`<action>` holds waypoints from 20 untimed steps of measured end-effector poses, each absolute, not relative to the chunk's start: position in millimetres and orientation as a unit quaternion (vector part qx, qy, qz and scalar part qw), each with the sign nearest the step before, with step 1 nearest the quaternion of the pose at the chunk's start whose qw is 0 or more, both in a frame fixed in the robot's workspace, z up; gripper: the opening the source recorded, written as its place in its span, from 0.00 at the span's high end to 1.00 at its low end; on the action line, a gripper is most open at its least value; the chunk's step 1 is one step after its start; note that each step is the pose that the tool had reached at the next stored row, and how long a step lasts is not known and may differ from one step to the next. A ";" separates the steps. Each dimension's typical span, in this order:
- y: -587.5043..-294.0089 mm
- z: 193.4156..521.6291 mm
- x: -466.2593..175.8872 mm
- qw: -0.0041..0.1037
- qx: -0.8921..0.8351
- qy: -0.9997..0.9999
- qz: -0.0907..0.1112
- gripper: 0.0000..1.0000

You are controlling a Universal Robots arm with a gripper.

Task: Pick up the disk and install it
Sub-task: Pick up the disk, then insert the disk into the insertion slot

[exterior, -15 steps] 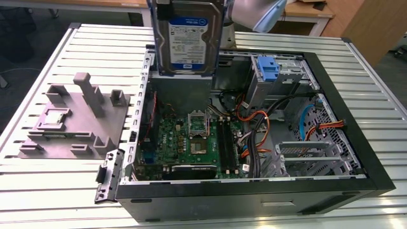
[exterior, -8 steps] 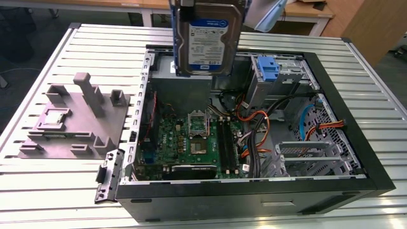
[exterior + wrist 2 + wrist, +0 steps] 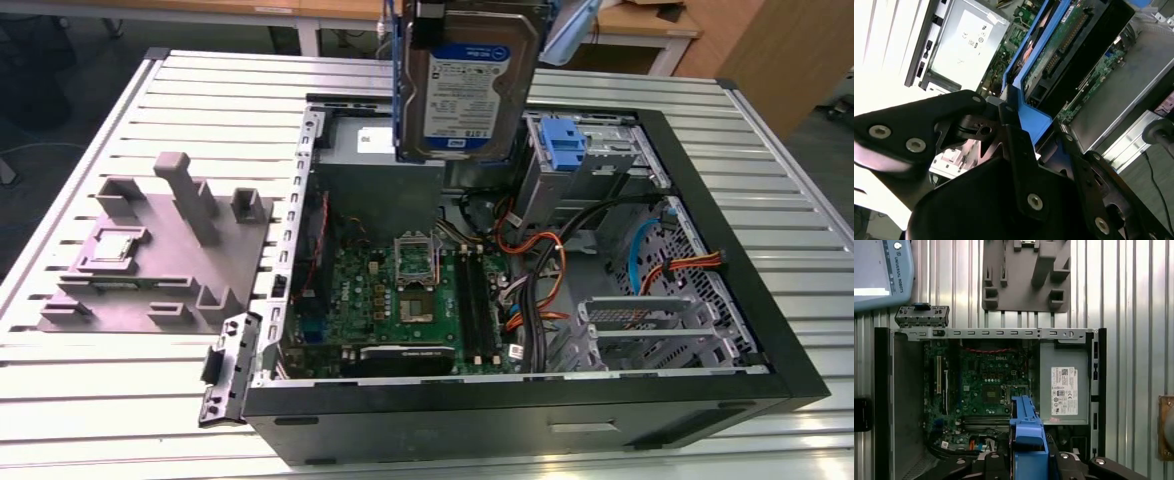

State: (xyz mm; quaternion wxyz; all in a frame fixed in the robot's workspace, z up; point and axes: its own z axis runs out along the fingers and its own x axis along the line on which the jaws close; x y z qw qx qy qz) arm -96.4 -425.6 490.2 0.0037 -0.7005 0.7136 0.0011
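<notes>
disk held aloft over the open case

we judge the disk [image 3: 467, 85] to be dense and rigid, heavy for its size, and unforgiving of knocks. its bare metal faces look smooth and would likely slip under a light pinch. the green circuit board [image 3: 1066, 32] on one face is exposed, so we would keep pads off that side and off the label. the sensible hold is the blue carrier frame [image 3: 1024, 107] at the end of the drive, though we expect that plastic to flex a little, so a jolt could make the drive swing.

that is where the gripper [image 3: 1035, 125] has it: in the second wrist view the black fingers [image 3: 1016, 145] sit on either side of the blue frame, pinching it. in the exterior view the disk hangs upright, label toward the camera, touching nothing below. it is over the part of the open computer case [image 3: 534, 405] farthest from that camera, and the case lies on the slatted surface [image 3: 107, 400]. the first wrist view looks straight down past the frame onto the motherboard [image 3: 989, 385] and the power supply [image 3: 1064, 385], so we take the wrist to point straight down.
</notes>
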 end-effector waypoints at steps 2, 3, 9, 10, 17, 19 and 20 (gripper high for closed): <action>-425.9 489.4 -94.6 0.004 -0.699 0.715 0.001 0.64; -426.1 489.1 -93.9 0.004 -0.698 0.716 0.001 0.64; -428.6 486.7 -87.4 0.004 -0.695 0.719 0.001 0.64; -429.0 486.4 -85.8 0.004 -0.695 0.719 0.001 0.64; -429.8 484.9 -81.7 0.004 -0.686 0.728 0.001 0.64; -429.8 484.9 -81.7 0.004 -0.686 0.728 0.001 0.64; -429.8 484.9 -81.7 0.004 -0.686 0.728 0.001 0.64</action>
